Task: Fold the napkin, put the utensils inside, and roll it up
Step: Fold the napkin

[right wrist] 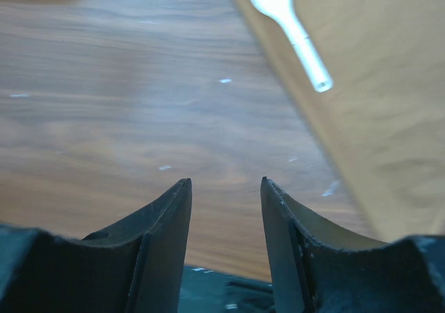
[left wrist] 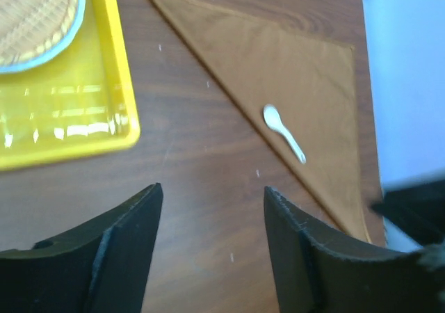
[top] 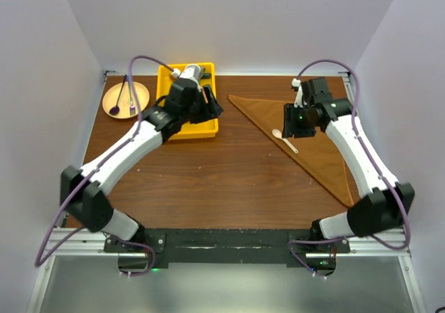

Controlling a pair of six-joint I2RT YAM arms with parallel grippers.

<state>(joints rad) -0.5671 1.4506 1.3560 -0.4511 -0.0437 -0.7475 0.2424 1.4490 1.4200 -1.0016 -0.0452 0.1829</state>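
The rust-brown napkin (top: 313, 132) lies folded into a triangle on the right half of the table, its long edge running from the tray's corner towards the near right. The cream spoon (top: 285, 140) rests on the napkin close to that long edge, bowl to the left. My right gripper (top: 290, 124) hovers just behind the spoon, open and holding nothing. In the right wrist view the spoon (right wrist: 288, 28) lies ahead of the open gripper (right wrist: 226, 181), on the napkin (right wrist: 375, 83). My left gripper (top: 211, 108) hangs open over the yellow tray's right edge. The left wrist view shows the open gripper (left wrist: 212, 188), napkin (left wrist: 292, 76) and spoon (left wrist: 284, 133).
A yellow tray (top: 186, 129) stands at the back centre-left and holds a round woven mat (left wrist: 35, 14) with a pale blue rim. A wooden plate (top: 118, 104) at the far left carries a purple spoon (top: 114, 108) and a dark fork. White walls enclose the table.
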